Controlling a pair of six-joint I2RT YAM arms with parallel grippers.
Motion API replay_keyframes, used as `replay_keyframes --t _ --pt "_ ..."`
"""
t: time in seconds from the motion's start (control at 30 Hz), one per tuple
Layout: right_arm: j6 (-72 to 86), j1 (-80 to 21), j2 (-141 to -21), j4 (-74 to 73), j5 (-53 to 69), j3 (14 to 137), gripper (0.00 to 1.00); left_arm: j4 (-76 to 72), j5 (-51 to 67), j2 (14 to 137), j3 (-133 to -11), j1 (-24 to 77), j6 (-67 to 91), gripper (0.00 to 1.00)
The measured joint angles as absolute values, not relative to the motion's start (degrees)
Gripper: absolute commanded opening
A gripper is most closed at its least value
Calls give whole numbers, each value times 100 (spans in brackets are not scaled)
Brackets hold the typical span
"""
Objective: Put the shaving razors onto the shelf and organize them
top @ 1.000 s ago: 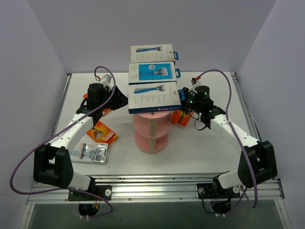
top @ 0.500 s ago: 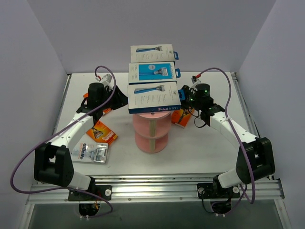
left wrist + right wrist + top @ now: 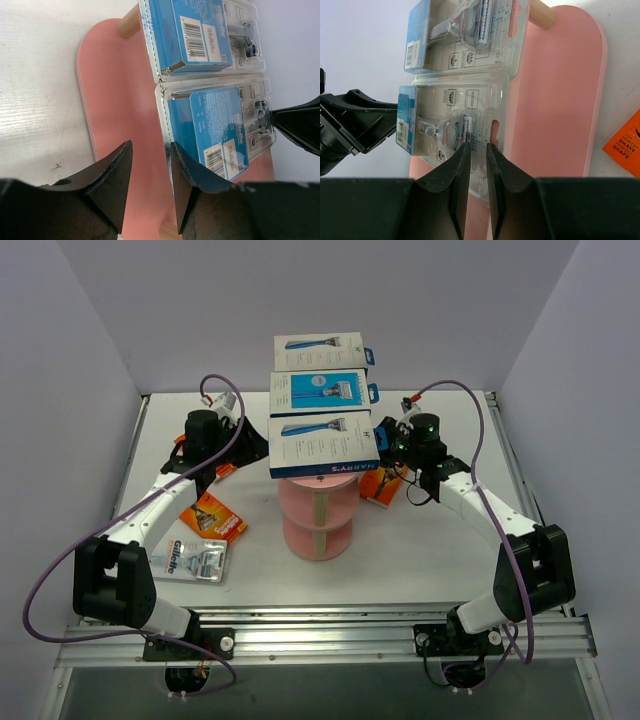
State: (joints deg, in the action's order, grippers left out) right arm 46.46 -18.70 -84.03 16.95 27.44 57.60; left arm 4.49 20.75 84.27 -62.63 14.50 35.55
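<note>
The pink shelf [image 3: 318, 515] carries three white-and-blue razor boxes [image 3: 322, 445] on its top tier. On a lower pink tier [image 3: 120, 100] two clear blister razor packs lie side by side. My left gripper [image 3: 151, 145] is open at the blue-card end of the nearer pack [image 3: 220, 125], one finger overlapping its corner. My right gripper [image 3: 478, 145] is almost shut, only a slit between its fingers. Its tips rest against the hang-tab end of that same pack [image 3: 455, 110], with nothing clamped between them. In the top view both grippers [image 3: 245, 448] [image 3: 383, 445] reach under the top tier.
On the table left of the shelf lie an orange razor card [image 3: 213, 517] and a clear Gillette pack [image 3: 195, 560]. Another orange card [image 3: 378, 487] lies under my right wrist. White walls close in the back and both sides of the table [image 3: 420, 550].
My right gripper has crept a little left and back, closer in under the shelf's top tier. The left arm has hardly moved.
</note>
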Motion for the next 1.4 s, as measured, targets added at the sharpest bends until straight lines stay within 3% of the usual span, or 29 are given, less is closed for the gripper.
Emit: replay_keyframes --t 0.23,0.5,0.87,1.4 --pt "4646 -1839 -8423 1693 2768 5778 17 454 2082 8447 -6263 1450 3551 46" --pt "4644 -1833 -8423 1699 2834 5824 33 478 2082 8447 -6263 1452 3533 51" --pt "4637 -1798 -8420 1697 2899 5848 43 561 2086 8447 -6307 1402 3505 60" --pt "4652 -1765 -8420 1710 3006 5874 46 600 2086 8444 -6316 1328 3503 64"
